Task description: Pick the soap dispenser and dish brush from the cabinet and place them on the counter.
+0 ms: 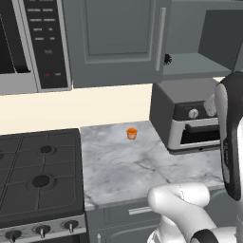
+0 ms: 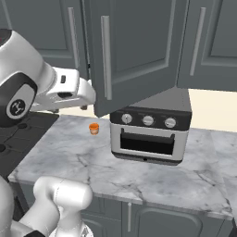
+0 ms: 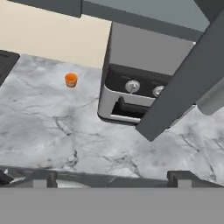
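Note:
The grey-blue cabinet stands open above the counter, its door swung out toward me. At the shelf's left edge a small dark thing peeks past the door; I cannot tell whether it is the soap dispenser or the dish brush, and the rest is hidden. The marble counter lies below. My gripper is open and empty, its fingertips far apart, hovering over the counter's front and looking down at it. The hand hangs left of the open door.
A toaster oven sits on the counter under the open cabinet. A tiny orange cup stands near the back wall. The black gas stove is to the left, with the microwave above it. The door's lower edge juts out.

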